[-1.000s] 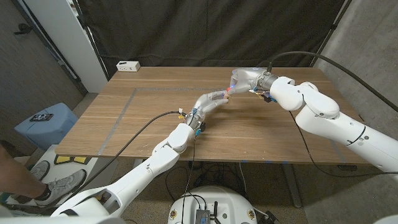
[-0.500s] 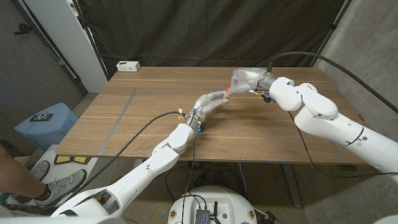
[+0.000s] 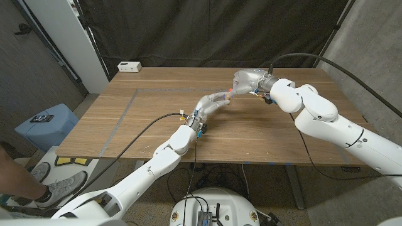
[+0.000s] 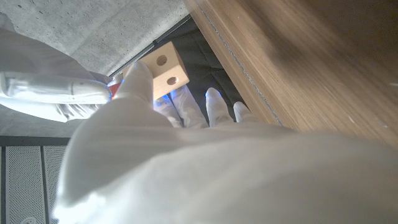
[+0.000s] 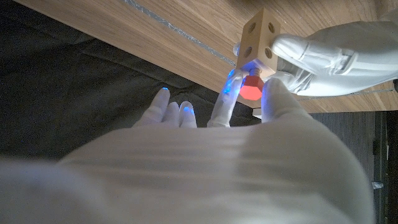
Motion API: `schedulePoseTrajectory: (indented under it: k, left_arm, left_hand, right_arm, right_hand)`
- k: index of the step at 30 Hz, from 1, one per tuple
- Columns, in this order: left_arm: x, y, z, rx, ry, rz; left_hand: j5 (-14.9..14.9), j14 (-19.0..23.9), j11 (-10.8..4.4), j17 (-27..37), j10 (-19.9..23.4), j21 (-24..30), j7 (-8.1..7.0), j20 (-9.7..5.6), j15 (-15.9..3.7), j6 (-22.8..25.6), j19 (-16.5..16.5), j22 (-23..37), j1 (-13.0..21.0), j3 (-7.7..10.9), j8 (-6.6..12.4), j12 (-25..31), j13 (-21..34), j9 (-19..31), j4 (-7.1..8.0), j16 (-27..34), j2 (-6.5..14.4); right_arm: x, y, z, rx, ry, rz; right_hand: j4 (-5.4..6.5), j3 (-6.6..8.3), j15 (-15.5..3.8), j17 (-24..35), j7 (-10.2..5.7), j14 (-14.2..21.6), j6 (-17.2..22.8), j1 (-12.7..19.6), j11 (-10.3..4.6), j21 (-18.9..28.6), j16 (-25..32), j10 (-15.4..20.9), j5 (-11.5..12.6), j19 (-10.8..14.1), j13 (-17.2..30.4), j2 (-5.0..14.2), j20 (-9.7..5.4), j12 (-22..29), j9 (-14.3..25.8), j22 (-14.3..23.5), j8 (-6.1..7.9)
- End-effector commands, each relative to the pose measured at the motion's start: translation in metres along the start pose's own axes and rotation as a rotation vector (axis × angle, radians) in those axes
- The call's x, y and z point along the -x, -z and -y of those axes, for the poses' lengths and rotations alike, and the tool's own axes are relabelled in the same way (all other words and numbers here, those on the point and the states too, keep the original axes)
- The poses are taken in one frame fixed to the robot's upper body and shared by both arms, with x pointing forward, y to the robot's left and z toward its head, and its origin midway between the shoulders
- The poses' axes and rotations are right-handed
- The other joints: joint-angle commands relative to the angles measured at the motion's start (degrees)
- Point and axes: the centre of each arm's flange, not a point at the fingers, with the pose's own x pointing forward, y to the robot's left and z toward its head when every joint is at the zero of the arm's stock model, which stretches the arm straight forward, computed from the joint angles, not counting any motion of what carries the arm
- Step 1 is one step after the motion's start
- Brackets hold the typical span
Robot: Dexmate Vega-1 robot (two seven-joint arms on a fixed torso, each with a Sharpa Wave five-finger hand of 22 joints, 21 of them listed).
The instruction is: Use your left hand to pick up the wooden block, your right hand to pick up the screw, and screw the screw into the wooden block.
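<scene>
The wooden block [image 5: 259, 38], a pale cube with round holes, is held above the table by my left hand [image 3: 218, 100]; the block [image 4: 164, 70] shows past my knuckles in the left wrist view. The screw [image 5: 251, 87] has a red head and sits against the block's upper face, pinched between the fingertips [image 5: 227, 99] of my right hand [image 3: 246, 81]. In the head view the two hands meet over the far middle of the table, with a red speck of the screw [image 3: 230, 91] between them.
The wooden table [image 3: 151, 119] carries a taped rectangle outline. A white power strip [image 3: 129, 66] lies at its far left corner. A blue bin [image 3: 47, 122] stands on the floor left of the table, and a person's shoe shows at the lower left edge.
Hands, block and screw stay in the same place; the right forearm has shifted very slightly.
</scene>
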Motion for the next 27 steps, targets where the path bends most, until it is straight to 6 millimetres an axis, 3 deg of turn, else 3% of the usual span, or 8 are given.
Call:
schedulePoseTrajectory:
  k: [1,12,19,27]
  left_arm:
    - [0.0002,-0.0003,-0.0006,0.001,0.001,0.002]
    - [0.0003,-0.0011,-0.0004,0.0,0.002,0.003]
    - [0.0005,-0.001,-0.0001,0.001,0.002,0.003]
    - [0.0008,-0.0014,-0.0004,0.0,0.001,0.004]
  left_hand:
    - [0.1,0.4,-0.13,0.1,-0.2,0.5,0.34,0.24,-5.1,0.0,0.1,0.1,0.3,0.2,0.45,0.3,0.1,0.4,-0.2,0.1,0.8]
    - [0.0,0.4,-0.11,0.1,-0.2,0.5,0.38,0.24,-5.03,-0.1,0.1,0.1,0.3,0.23,0.42,0.3,0.1,0.4,-0.16,0.1,1.0]
    - [0.0,0.4,-0.11,0.1,-0.2,0.4,0.45,0.23,-5.03,-0.1,0.1,0.1,0.3,0.24,0.44,0.3,0.1,0.4,-0.16,0.1,1.0]
    - [0.0,0.4,-0.1,0.1,-0.3,0.4,0.44,0.24,-5.01,0.0,0.1,0.1,0.3,0.22,0.46,0.3,0.1,0.4,-0.13,0.1,1.0]
  right_arm:
    - [-0.001,-0.0022,-0.0013,-0.008,0.013,-0.019]
    - [-0.0009,-0.0025,-0.0016,-0.01,0.027,-0.037]
    - [0.0011,-0.0021,-0.0008,-0.004,0.015,-0.034]
    - [0.0057,-0.0015,0.0023,-0.002,0.004,-0.023]
  right_hand:
    - [0.1,-0.65,0.08,0.3,0.0,0.9,1.4,-1.3,-0.2,0.2,0.7,1.2,-0.1,0.6,0.3,-0.25,0.05,0.3,0.7,0.3,1.37]
    - [0.69,-1.49,-0.02,0.4,0.44,1.7,2.4,-3.3,-0.31,0.2,0.8,2.5,-0.1,1.1,0.2,-0.48,0.03,0.5,1.9,0.3,2.85]
    - [1.3,-2.48,0.7,0.5,1.26,1.2,-3.0,-5.8,0.0,-0.1,0.4,1.3,0.0,0.5,0.2,-0.52,0.57,-0.4,3.3,0.3,2.21]
    - [1.26,-3.1,1.31,0.5,3.25,0.4,-8.3,-7.1,0.93,-0.4,-0.1,-0.5,0.0,-0.4,0.3,-0.65,1.06,-1.3,4.0,0.4,1.22]
